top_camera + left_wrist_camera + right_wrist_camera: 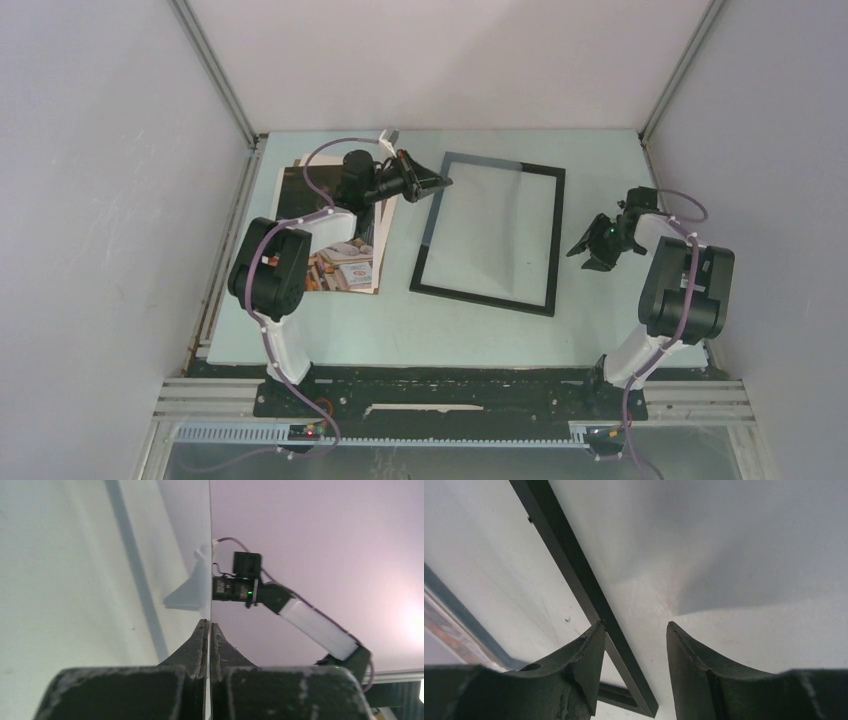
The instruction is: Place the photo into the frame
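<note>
My left gripper (438, 184), fingers together, holds up the edge of a clear sheet over the thin black rectangular frame (557, 240); the glossy dark photo (345, 266) lies farther left, parallel.

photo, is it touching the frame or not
Apart. The top external view shows a strip of bare table between the photo and the near side of the frame.
</note>
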Controlling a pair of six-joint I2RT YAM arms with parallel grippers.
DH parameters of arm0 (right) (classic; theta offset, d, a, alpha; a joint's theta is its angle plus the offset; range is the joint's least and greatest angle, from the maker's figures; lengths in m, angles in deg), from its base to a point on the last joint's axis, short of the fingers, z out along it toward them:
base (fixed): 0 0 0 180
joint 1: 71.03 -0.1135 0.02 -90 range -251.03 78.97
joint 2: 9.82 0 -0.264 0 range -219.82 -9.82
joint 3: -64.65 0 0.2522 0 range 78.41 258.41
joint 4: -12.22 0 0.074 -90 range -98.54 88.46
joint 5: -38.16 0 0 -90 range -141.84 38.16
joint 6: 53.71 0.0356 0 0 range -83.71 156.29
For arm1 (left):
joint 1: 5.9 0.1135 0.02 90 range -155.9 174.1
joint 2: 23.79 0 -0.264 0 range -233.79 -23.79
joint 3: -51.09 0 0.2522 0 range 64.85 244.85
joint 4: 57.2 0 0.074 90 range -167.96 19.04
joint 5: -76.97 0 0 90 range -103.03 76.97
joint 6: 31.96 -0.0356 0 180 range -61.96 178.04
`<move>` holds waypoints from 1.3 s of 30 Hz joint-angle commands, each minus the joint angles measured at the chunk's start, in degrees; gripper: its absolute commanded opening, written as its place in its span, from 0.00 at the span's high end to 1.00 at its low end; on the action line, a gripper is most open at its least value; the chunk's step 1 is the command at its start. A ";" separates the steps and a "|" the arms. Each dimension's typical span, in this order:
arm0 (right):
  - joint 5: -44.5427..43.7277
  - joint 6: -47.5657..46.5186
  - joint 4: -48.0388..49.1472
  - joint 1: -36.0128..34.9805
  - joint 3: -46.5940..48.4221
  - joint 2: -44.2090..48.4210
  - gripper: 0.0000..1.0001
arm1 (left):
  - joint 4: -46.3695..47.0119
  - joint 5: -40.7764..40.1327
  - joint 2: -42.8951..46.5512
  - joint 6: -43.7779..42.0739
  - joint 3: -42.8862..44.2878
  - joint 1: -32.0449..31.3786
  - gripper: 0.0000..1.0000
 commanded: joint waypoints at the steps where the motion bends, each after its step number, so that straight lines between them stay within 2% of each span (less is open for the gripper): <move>1: 8.93 6.75 11.18 1.75 -2.47 0.47 0.45 | 11.70 1.12 1.50 10.50 0.09 -2.00 1.00; 6: 11.93 9.62 16.98 4.94 -5.61 2.08 0.45 | 12.06 0.19 1.28 13.07 3.70 -5.10 1.00; 17: 16.63 10.11 21.34 8.61 -8.82 -0.20 0.47 | 11.93 1.79 -2.09 14.33 14.27 -10.13 1.00; 29: 16.69 10.90 23.33 10.01 -10.21 -0.55 0.48 | 11.18 3.04 -9.72 15.76 22.77 -10.75 1.00; 32: 16.24 11.19 23.41 10.27 -10.29 -0.79 0.49 | 12.30 2.77 -13.24 17.51 23.17 -10.26 1.00; 39: 15.28 11.72 24.22 11.27 -11.38 0.00 0.49 | 19.95 0.65 -17.41 20.18 15.73 -6.60 1.00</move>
